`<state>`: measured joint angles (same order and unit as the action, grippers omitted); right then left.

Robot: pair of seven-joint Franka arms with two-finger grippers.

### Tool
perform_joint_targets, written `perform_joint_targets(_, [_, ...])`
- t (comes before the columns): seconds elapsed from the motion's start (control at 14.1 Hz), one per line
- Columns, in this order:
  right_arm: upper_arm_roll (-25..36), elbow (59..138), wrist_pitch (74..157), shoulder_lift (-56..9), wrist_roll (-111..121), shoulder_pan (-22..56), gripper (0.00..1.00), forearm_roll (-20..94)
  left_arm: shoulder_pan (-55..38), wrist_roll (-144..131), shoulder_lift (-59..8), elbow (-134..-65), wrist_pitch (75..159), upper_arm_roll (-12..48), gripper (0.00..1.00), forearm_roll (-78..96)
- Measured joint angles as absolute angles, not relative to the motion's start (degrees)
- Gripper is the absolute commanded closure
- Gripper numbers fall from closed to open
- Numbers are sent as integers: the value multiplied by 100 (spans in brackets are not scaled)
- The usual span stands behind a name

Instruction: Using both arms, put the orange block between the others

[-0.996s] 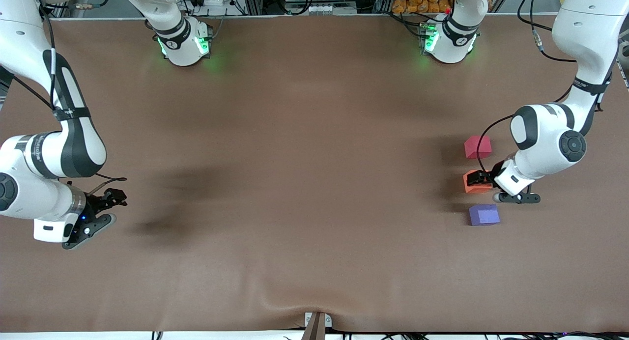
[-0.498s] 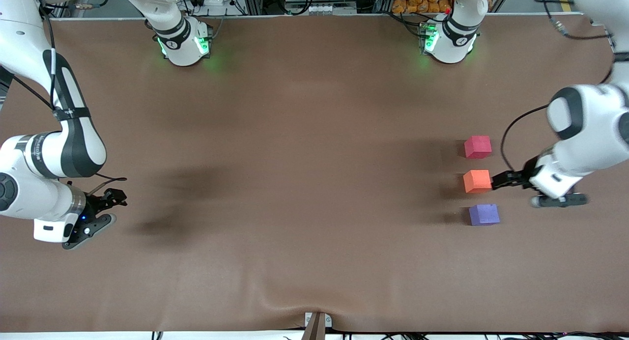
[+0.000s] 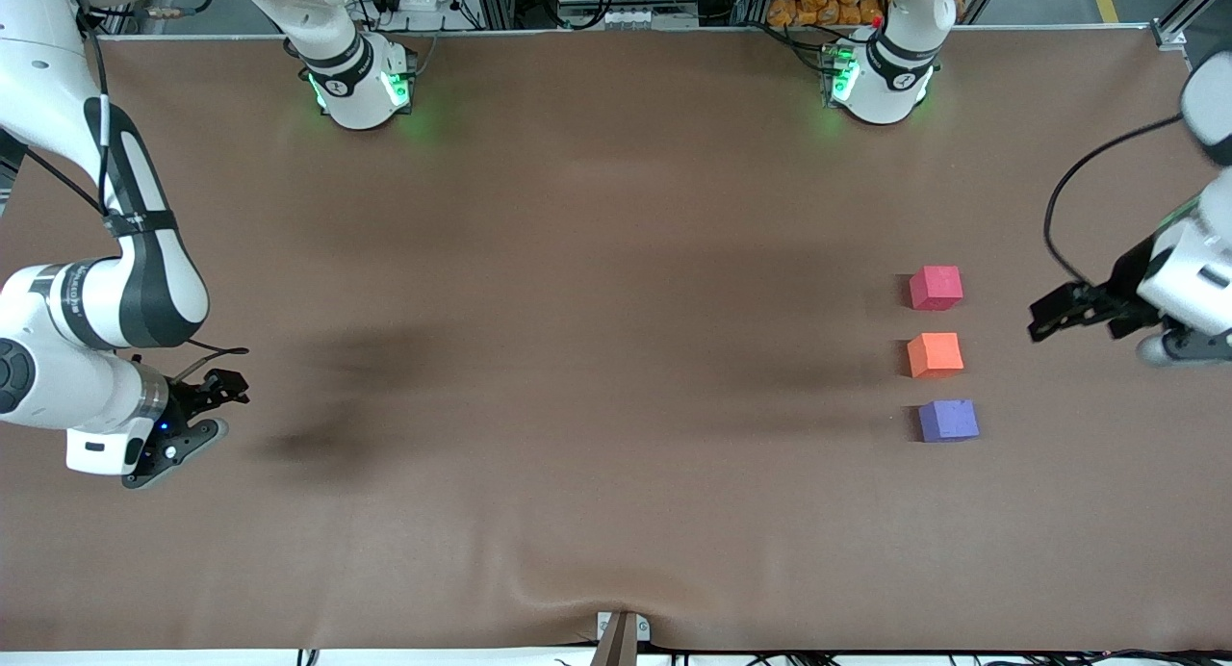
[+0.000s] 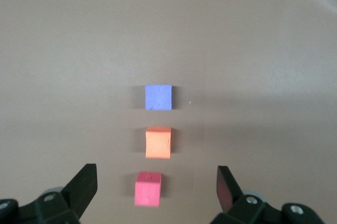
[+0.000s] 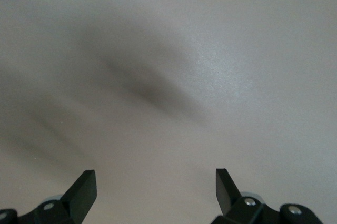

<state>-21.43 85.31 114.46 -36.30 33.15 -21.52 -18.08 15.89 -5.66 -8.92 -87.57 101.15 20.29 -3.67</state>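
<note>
Pulling away from the orange block [image 3: 935, 355], the left gripper [image 3: 1054, 317] now hangs empty, fingers spread wide, over the brown table [image 3: 597, 358] near the left arm's end. That block sits in line between the red-pink cube [image 3: 936, 288] and the purple cube [image 3: 948, 421], touching neither. Over at the right arm's end, the right gripper [image 3: 217, 397] waits, fingers apart and empty.

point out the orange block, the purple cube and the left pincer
orange block [image 3: 935, 355], front view, top face
purple cube [image 3: 948, 421], front view, top face
left pincer [image 4: 157, 182], left wrist view, midway between its open fingertips
</note>
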Motion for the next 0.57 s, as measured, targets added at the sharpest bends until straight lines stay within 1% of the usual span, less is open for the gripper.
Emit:
perform_joint_targets(0.14, [-2145,8525,11437,-3604,3309,-2152,0,-1795,1587,-573,-881,-8361,9534,2179,0,-392])
perform_joint_targets(0.21, [-2144,8518,11397,-3558,3302,-2156,0,-1709,1587,-594,-847,-8252,9416,2229,0,-396])
perform_joint_targets(0.43, [-2130,8507,11027,-3225,3234,-2229,0,-1198,1604,-602,-560,-8177,9100,2245,0,-397])
perform_joint_targets(0.57, [-2124,8504,10761,-2921,3055,-2366,0,-1094,1600,-602,-385,-8184,8925,2239,0,-383])
